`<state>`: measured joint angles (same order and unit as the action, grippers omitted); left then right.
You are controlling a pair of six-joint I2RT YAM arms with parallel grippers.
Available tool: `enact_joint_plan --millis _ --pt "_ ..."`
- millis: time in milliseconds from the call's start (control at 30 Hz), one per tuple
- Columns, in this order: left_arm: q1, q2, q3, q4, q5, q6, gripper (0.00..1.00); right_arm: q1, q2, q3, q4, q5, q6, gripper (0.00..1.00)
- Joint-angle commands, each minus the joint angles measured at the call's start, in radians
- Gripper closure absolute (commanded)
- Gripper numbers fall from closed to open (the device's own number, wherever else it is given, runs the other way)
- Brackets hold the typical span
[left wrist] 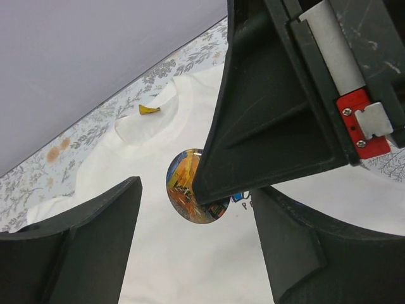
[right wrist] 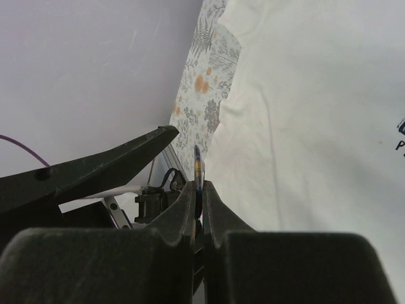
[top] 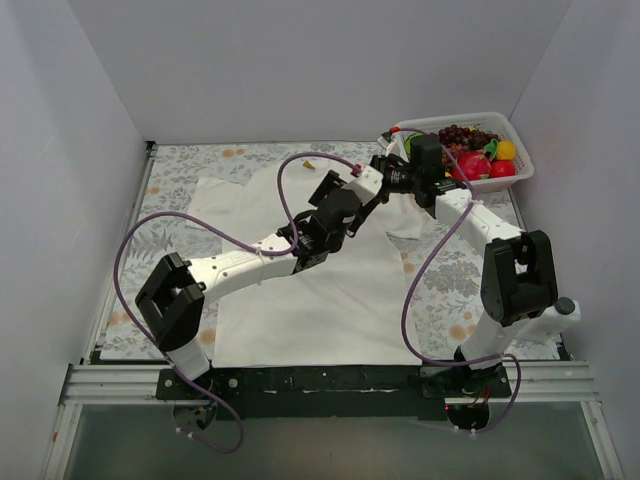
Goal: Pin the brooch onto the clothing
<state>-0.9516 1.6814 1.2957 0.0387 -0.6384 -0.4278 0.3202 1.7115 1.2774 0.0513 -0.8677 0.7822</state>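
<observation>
The white T-shirt (top: 300, 300) lies flat on the flowered mat (top: 180, 170). My right gripper (top: 368, 180) reaches left over the shirt's upper part and is shut on the brooch. In the right wrist view the brooch (right wrist: 198, 166) stands edge-on between the closed fingers of that gripper (right wrist: 198, 185), above the shirt (right wrist: 316, 126). In the left wrist view the brooch (left wrist: 183, 190) shows as a round disc with an orange and blue picture, half covered by a right-gripper finger (left wrist: 272, 126). My left gripper (left wrist: 197, 190) is open around it, above the shirt (left wrist: 190, 266). In the top view the left gripper (top: 340, 200) sits beside the right one.
A white basket (top: 520, 165) of toy fruit stands at the back right corner. A yellow tag (left wrist: 149, 110) shows inside the shirt's collar. A bit of blue print (left wrist: 239, 197) peeks out beside the brooch. White walls close in the table on three sides.
</observation>
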Motion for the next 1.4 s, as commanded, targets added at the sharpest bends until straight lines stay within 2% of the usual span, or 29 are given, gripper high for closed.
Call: enact_joint_plan --millis 0,167,267,300,333,433,500,767,800,900,967,1000,1367 --pt "-0.001 0.014 -0.007 0.067 -0.053 0.046 0.32 -0.003 0.007 0.010 0.001 -0.037 -0.008 0.99" --pt "-0.001 0.052 0.010 0.069 -0.047 0.055 0.42 -0.003 0.002 -0.001 0.001 -0.050 -0.011 0.99" --pt "-0.001 0.063 0.016 0.076 -0.044 0.061 0.62 -0.001 0.002 -0.009 0.002 -0.060 -0.012 0.99" --pt "-0.001 0.063 0.017 0.078 -0.044 0.061 0.75 -0.001 0.002 -0.012 0.004 -0.062 -0.014 0.99" --pt "-0.001 0.066 0.017 0.078 -0.049 0.061 0.83 -0.001 0.000 -0.015 0.001 -0.063 -0.015 0.99" --pt "-0.001 0.060 0.013 0.099 -0.060 0.067 1.00 -0.003 0.002 -0.018 -0.001 -0.070 -0.023 0.97" --pt "-0.001 0.046 0.001 0.116 -0.058 0.070 1.00 -0.001 0.002 -0.021 -0.001 -0.074 -0.031 0.93" --pt "0.008 -0.032 -0.026 0.044 0.032 -0.025 1.00 -0.004 -0.016 -0.018 0.032 -0.074 -0.055 0.60" --pt "0.013 -0.044 -0.026 0.027 0.064 -0.040 1.00 -0.006 -0.026 -0.018 0.045 -0.074 -0.058 0.51" --pt "0.036 -0.089 -0.029 -0.032 0.152 -0.109 1.00 -0.013 -0.052 -0.019 0.050 -0.060 -0.072 0.40" --pt "0.065 -0.126 -0.033 -0.086 0.207 -0.161 1.00 -0.020 -0.064 -0.021 0.061 -0.057 -0.083 0.37" --pt "0.076 -0.137 -0.036 -0.095 0.264 -0.176 1.00 -0.026 -0.075 -0.026 0.067 -0.059 -0.084 0.30" --pt "0.257 -0.310 -0.070 -0.223 0.744 -0.331 1.00 -0.053 -0.174 -0.099 0.301 -0.172 -0.109 0.29"
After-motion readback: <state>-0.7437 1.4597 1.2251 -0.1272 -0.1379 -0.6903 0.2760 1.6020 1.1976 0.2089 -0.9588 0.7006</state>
